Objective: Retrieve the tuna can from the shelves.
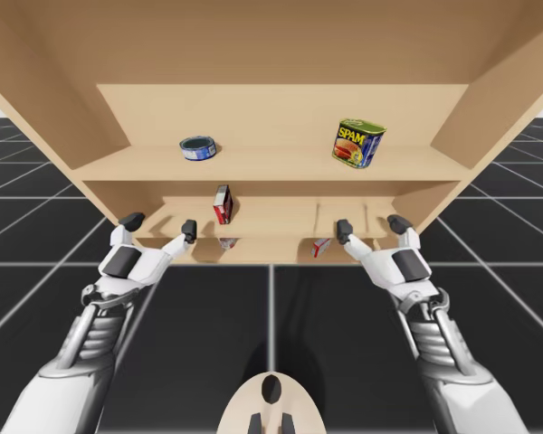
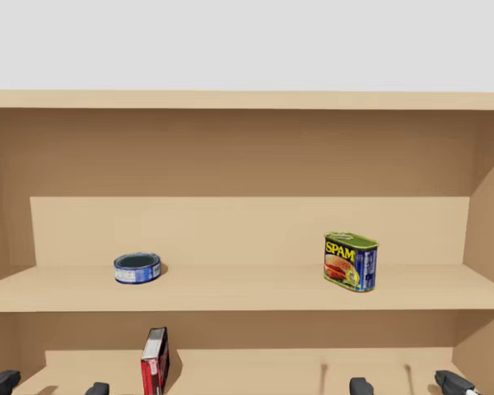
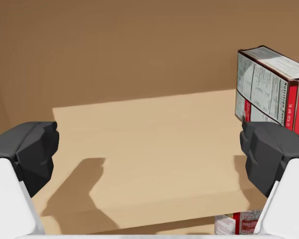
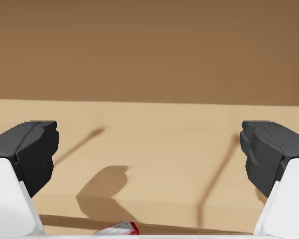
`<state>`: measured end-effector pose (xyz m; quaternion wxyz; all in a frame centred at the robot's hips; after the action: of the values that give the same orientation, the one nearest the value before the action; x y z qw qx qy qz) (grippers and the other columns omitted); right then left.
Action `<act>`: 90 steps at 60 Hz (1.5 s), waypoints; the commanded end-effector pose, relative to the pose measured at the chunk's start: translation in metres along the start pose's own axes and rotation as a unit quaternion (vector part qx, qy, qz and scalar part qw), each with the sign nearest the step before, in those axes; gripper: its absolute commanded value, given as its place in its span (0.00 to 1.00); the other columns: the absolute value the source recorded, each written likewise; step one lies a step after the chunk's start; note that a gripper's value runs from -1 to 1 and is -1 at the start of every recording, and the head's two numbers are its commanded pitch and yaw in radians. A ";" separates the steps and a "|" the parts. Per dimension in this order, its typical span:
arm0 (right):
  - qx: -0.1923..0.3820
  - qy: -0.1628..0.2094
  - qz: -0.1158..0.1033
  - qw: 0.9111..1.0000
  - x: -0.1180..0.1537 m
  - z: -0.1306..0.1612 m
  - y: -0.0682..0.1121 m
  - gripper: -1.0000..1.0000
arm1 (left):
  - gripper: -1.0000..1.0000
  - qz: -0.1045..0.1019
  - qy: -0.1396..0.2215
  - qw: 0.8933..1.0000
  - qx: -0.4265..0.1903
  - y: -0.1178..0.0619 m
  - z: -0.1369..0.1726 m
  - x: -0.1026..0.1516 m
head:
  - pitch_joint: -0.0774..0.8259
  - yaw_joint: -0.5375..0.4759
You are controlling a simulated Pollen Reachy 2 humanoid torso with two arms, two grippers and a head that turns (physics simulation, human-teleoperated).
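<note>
The tuna can (image 1: 198,148) is short and round, with blue sides and a dark top. It stands on the upper shelf (image 1: 281,165), toward its left. My left claw (image 1: 160,224) and right claw (image 1: 371,227) gape empty at the lower shelf's front. The left wrist view shows grey print on the red box (image 3: 271,99).

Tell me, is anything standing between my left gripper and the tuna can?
The upper shelf board does: the tuna can sits on it, while my open left gripper is at the level of the lower shelf. Nothing stands near the can itself.
</note>
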<state>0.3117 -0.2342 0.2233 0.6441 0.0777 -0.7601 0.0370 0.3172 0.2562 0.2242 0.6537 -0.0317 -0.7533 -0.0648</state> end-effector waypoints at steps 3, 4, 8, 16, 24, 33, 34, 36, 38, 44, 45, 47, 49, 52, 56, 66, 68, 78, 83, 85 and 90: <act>-0.006 0.007 -0.003 1.000 0.001 0.001 0.001 0.00 | 0.00 -0.002 0.001 1.000 -0.002 -0.002 0.000 0.000 | 0.10 0.51; -0.002 0.008 -0.008 1.000 0.002 0.001 0.001 0.00 | 0.00 -0.002 0.001 1.000 -0.003 -0.002 0.000 0.000 | 0.10 0.51; -0.002 0.013 -0.013 1.000 0.003 0.001 0.000 0.00 | 0.00 -0.001 0.001 1.000 -0.003 -0.002 0.000 0.000 | 0.12 0.51; -0.001 0.016 -0.008 1.000 0.001 0.001 0.001 0.00 | 0.00 -0.001 0.002 1.000 -0.003 -0.002 0.000 0.000 | 0.17 0.55; -0.001 0.018 -0.003 1.000 0.000 0.001 0.002 0.00 | 0.00 -0.001 0.002 1.000 -0.003 -0.002 0.001 0.000 | 0.23 0.64; 0.000 0.019 -0.001 1.000 0.000 0.001 0.002 0.00 | 0.00 0.000 0.002 1.000 -0.005 -0.002 0.001 0.001 | 0.26 0.74; 0.000 0.019 -0.001 1.000 -0.001 0.001 0.003 0.00 | 0.00 0.000 0.001 1.000 -0.006 -0.002 0.002 0.001 | 0.26 0.75; 0.000 0.019 -0.001 1.000 -0.001 0.001 0.003 0.00 | 0.00 0.000 -0.001 1.000 -0.008 -0.003 0.003 0.002 | 0.26 0.76; 0.000 0.020 0.000 1.000 -0.001 0.001 0.003 0.00 | 0.00 0.000 -0.002 1.000 -0.010 -0.005 0.004 0.004 | 0.26 0.77; -0.001 0.021 0.004 1.000 -0.002 0.001 0.003 0.00 | 0.00 0.015 -0.004 1.000 -0.021 -0.010 0.009 0.012 | 0.26 0.78; -0.001 0.021 0.004 1.000 -0.002 0.001 0.003 0.00 | 0.00 0.017 -0.004 1.000 -0.022 -0.010 0.010 0.013 | 0.26 0.78; -0.001 0.022 0.004 1.000 -0.002 0.001 0.003 0.00 | 0.00 0.022 -0.002 1.000 -0.022 -0.012 0.012 0.018 | 0.26 0.77; -0.002 0.022 0.004 1.000 -0.003 0.001 0.003 0.00 | 0.00 0.031 0.001 0.999 -0.025 -0.014 0.015 0.025 | 0.27 0.77; -0.003 0.022 0.006 1.000 -0.003 0.001 0.003 0.00 | 0.00 0.043 0.005 0.998 -0.037 -0.019 0.022 0.040 | 0.27 0.77; -0.004 0.022 0.008 1.000 -0.003 0.001 0.004 0.00 | 0.00 0.033 -0.001 0.999 -0.039 -0.026 0.033 0.062 | 0.27 0.77; -0.006 0.025 0.014 1.000 -0.005 0.001 0.004 0.00 | 0.00 0.018 0.004 0.998 -0.063 -0.043 0.050 0.110 | 0.27 0.77; -0.007 0.024 0.015 1.000 -0.006 0.001 0.004 0.00 | 0.00 0.016 0.002 0.998 -0.066 -0.045 0.050 0.115 | 0.27 0.77; -0.009 0.024 0.019 0.999 -0.006 0.001 0.003 0.00 | 0.00 0.005 -0.004 0.997 -0.077 -0.052 0.045 0.147 | 0.27 0.77; -0.010 0.023 0.024 0.999 -0.006 0.001 0.003 0.00 | 0.00 0.005 -0.004 0.996 -0.085 -0.054 0.034 0.161 | 0.27 0.77; -0.010 0.023 0.024 0.999 -0.006 0.001 0.003 0.00 | 0.00 0.008 -0.003 0.996 -0.089 -0.054 0.029 0.165 | 0.27 0.77; -0.011 0.022 0.026 0.999 -0.006 0.001 0.003 0.00 | 0.00 0.020 0.006 0.995 -0.098 -0.054 0.015 0.171 | 0.27 0.78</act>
<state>0.3110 -0.2316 0.2179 0.6611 0.0526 -0.7470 0.0467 0.2584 0.2039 0.3683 0.6035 -0.1206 -0.7764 -0.1356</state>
